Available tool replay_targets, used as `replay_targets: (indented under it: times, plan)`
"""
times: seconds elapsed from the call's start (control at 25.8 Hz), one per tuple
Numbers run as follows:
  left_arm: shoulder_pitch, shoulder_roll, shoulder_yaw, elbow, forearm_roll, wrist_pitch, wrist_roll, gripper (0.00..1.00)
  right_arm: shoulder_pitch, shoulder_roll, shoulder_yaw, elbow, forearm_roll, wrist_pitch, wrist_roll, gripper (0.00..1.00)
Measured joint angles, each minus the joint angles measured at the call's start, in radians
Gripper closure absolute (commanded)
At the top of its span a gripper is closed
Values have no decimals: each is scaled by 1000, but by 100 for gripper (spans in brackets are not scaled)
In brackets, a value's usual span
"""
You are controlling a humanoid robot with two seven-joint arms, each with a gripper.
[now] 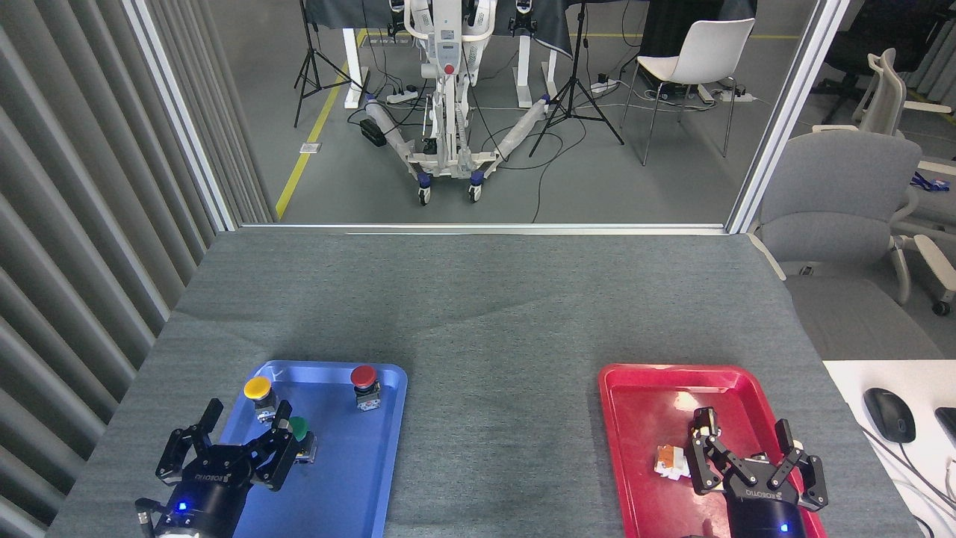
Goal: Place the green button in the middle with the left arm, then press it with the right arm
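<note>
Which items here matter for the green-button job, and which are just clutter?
Job: green button; bare cloth in the middle; left gripper; right gripper.
Lying about: yellow button; red button; red tray; mouse.
</note>
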Motion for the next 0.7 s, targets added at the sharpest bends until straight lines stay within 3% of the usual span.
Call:
replay_targets:
  times: [0.7]
  plan:
    - [1, -8, 0, -2, 1, 6, 5, 0, 0, 5, 0, 1, 1, 0, -3, 0]
